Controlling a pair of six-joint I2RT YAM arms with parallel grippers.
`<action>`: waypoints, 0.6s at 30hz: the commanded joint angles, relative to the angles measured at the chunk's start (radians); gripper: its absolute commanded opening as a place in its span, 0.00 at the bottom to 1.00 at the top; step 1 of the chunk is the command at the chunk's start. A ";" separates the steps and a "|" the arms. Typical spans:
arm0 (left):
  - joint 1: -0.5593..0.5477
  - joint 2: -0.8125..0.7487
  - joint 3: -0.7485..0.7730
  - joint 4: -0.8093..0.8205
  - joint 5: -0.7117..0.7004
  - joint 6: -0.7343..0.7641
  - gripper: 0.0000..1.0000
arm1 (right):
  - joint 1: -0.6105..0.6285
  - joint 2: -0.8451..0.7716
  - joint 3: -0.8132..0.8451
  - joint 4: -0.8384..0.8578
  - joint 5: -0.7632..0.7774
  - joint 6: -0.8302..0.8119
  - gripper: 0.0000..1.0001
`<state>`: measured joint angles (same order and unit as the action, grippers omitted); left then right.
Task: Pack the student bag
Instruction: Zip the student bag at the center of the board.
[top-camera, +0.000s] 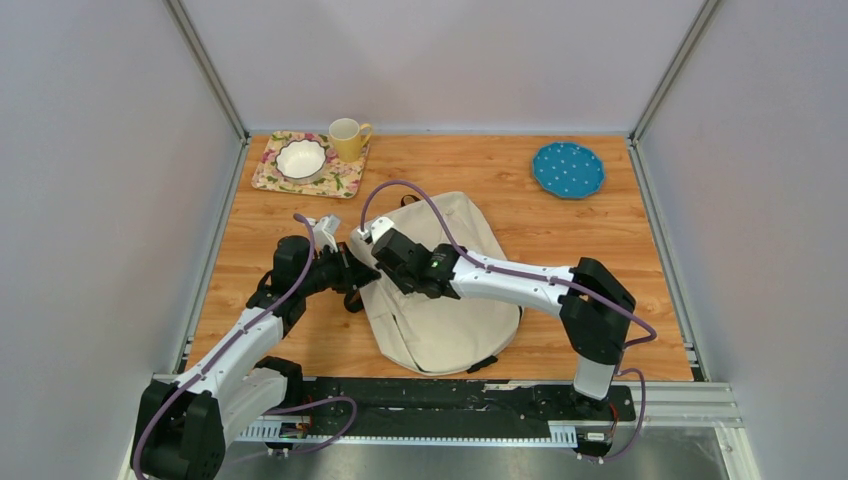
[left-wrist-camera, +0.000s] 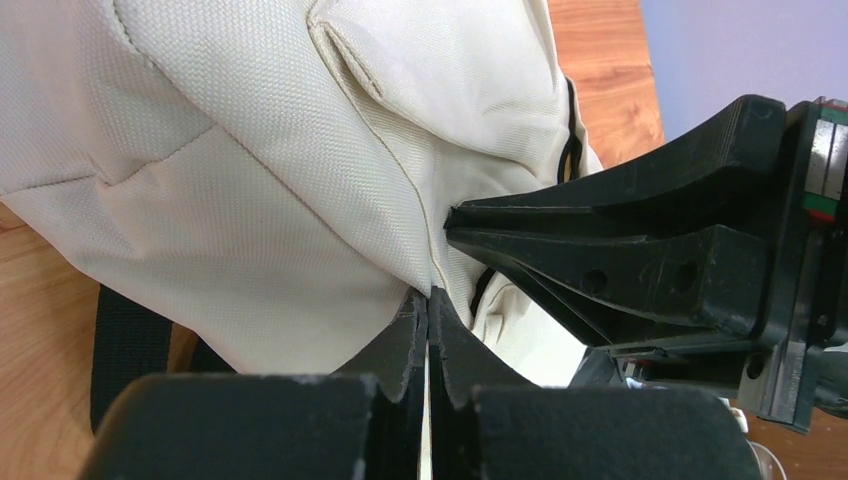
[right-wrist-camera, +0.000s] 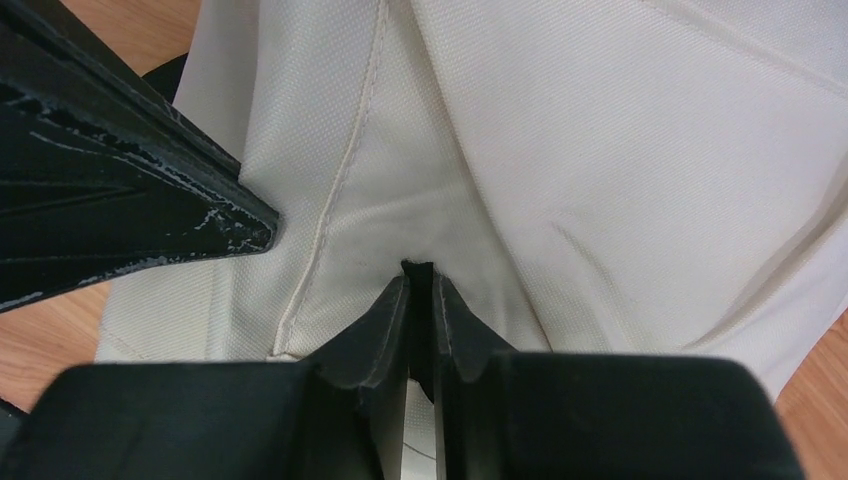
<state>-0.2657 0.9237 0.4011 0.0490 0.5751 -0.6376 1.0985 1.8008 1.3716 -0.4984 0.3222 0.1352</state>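
The student bag (top-camera: 450, 310) is a large cream fabric backpack lying flat in the middle of the wooden table. Both grippers meet at its left edge. My left gripper (top-camera: 366, 277) is shut, pinching a fold of the cream fabric (left-wrist-camera: 300, 230); its tips (left-wrist-camera: 428, 296) bite the cloth. My right gripper (top-camera: 380, 262) is closing at a seam of the bag (right-wrist-camera: 600, 150). Its black fingers (left-wrist-camera: 620, 250) show in the left wrist view, tips against the fabric. The left fingers (right-wrist-camera: 110, 180) show in the right wrist view.
A floral tray (top-camera: 340, 182) at the back left holds a white bowl (top-camera: 301, 158). A yellow mug (top-camera: 347, 138) stands at its far corner. A blue dotted plate (top-camera: 568, 168) lies at the back right. Grey walls close in the table.
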 joint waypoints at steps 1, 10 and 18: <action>-0.003 -0.025 0.012 0.084 0.086 -0.020 0.00 | 0.000 0.028 0.021 0.020 0.040 0.027 0.10; -0.003 -0.037 -0.001 0.037 0.059 0.012 0.00 | -0.028 -0.056 -0.045 0.069 0.081 0.087 0.00; -0.003 -0.075 -0.064 0.077 0.068 -0.083 0.48 | -0.057 -0.142 -0.123 0.116 -0.080 0.179 0.00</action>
<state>-0.2661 0.8875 0.3634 0.0612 0.5926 -0.6533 1.0470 1.7096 1.2728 -0.4427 0.2989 0.2489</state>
